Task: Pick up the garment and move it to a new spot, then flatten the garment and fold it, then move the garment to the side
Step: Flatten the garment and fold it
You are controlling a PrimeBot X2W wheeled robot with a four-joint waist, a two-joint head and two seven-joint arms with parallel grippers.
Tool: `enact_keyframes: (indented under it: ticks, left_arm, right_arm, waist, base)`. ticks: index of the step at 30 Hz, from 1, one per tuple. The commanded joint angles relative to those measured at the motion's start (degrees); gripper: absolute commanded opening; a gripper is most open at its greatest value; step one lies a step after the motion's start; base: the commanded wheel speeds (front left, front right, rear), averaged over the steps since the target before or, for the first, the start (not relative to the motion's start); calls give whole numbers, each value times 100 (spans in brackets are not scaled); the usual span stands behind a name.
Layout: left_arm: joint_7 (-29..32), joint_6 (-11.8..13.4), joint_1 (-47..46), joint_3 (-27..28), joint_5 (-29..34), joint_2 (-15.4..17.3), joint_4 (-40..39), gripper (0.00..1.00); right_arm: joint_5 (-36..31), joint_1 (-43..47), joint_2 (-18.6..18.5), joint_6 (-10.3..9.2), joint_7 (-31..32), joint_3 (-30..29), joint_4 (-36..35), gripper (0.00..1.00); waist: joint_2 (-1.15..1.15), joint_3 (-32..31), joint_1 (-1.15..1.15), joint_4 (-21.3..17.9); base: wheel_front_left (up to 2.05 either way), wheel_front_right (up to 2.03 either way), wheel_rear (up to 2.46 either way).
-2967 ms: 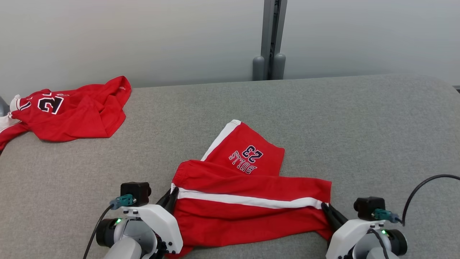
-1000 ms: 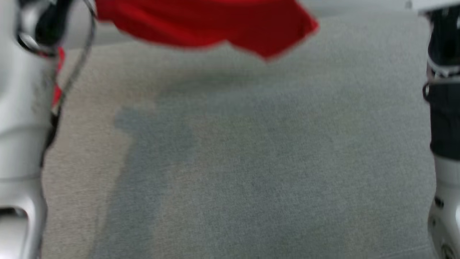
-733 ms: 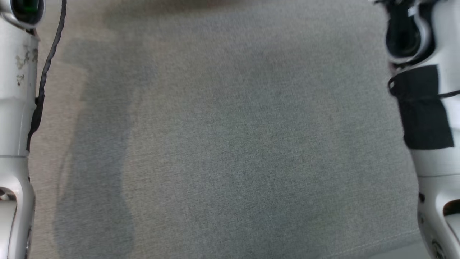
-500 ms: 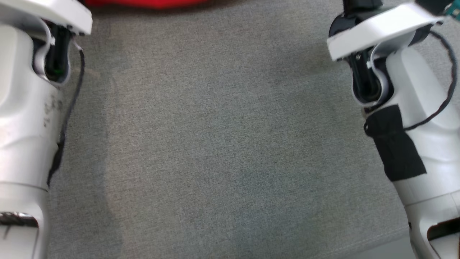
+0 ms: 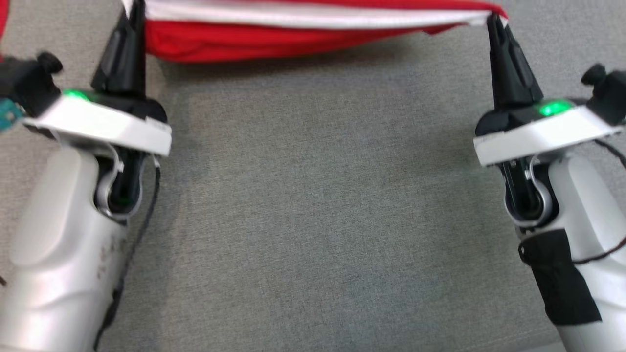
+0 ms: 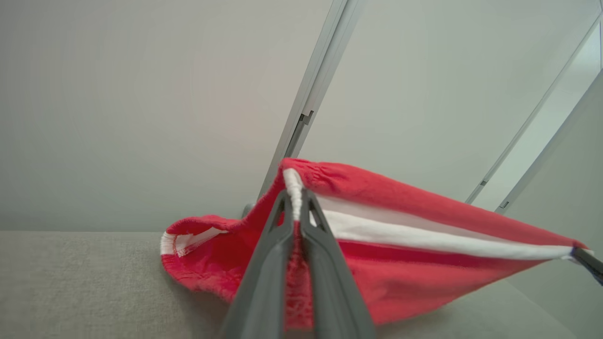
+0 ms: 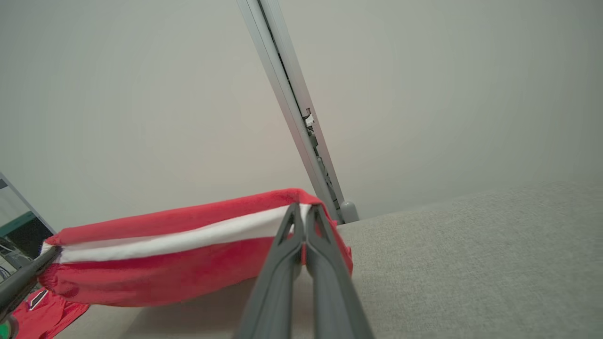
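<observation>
Garment (image 5: 274, 41) taut along its striped edge, left gripper (image 5: 137, 6) and right gripper (image 5: 491, 20) clamped on its ends; grey surface (image 5: 313, 220) spreads wide beneath.

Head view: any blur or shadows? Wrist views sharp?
Head view: mild motion blur, worst at the left edge; soft shadow on the grey fabric under the red shorts. Left wrist view: shorts sharp, no glare. Right wrist view: even light, sharp.
</observation>
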Motion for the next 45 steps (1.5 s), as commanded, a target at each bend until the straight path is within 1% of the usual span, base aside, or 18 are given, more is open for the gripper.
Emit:
enact_keyframes:
  ticks: [1, 7, 8, 16, 20, 24, 29, 32, 36, 41, 45]
  left_arm:
    - [-24, 0, 313, 110, 98, -55, -236, 0]
    - [-25, 0, 1546, 352, 382, -336, -1057, 0]
    - [-25, 0, 1546, 352, 382, -336, -1057, 0]
    - [-27, 1, 3319, 766, 568, -870, -1897, 0]
    - [-27, 5, 4126, 912, 591, -1064, -2295, 0]
    - [-27, 5, 4797, 924, 628, -1154, -2663, 0]
    - [-28, 6, 5427, 822, 565, -1198, -2935, 0]
    - [-27, 56, 5620, 653, 447, -1202, -2976, 0]
    - [-26, 151, 5635, 434, 349, -1206, -2873, 0]
    - [-20, 249, 5372, 143, 288, -1205, -2498, 0]
    - [-19, 357, 4982, -49, 232, -1205, -2104, 0]
  right_arm:
    - [-43, 273, -69, 1, -28, -73, -154, 0]
    - [-77, 1346, -134, 1, -29, -287, -746, 0]
    - [-77, 1346, -134, 1, -29, -287, -746, 0]
    - [-152, 3073, -132, 0, -30, -648, -1496, 0]
    - [-236, 3862, -99, -1, -12, -787, -1891, 0]
    - [-311, 4506, -37, -2, 163, -959, -2374, 0]
    - [-448, 5110, 53, -1, 467, -1216, -3002, 0]
    - [-507, 5293, 120, -1, 670, -1327, -3246, 0]
    - [-466, 5290, 199, -1, 902, -1447, -3261, 0]
    - [-402, 4918, 218, 0, 1141, -1538, -2874, 0]
    - [-447, 4410, 97, 0, 1231, -1592, -2409, 0]
  waist:
    - [0, -151, -1, 65]
    - [0, -643, -1, 166]
    - [0, -643, -1, 166]
    - [0, -1602, -1, 262]
    - [0, -2028, -1, 251]
    - [0, -2312, -1, 245]
    - [0, -2506, -1, 312]
    - [0, -2552, -1, 407]
    - [0, -2546, -1, 598]
    - [0, -2441, -1, 871]
    - [0, -2293, -1, 1113]
  base:
    - [0, 0, 0]
    - [0, 0, 0]
    - [0, 0, 0]
    - [0, 0, 0]
    - [0, 0, 0]
    - [0, 0, 0]
    - [0, 0, 0]
    - [0, 0, 0]
    - [0, 0, 0]
    - [0, 0, 0]
    - [0, 0, 0]
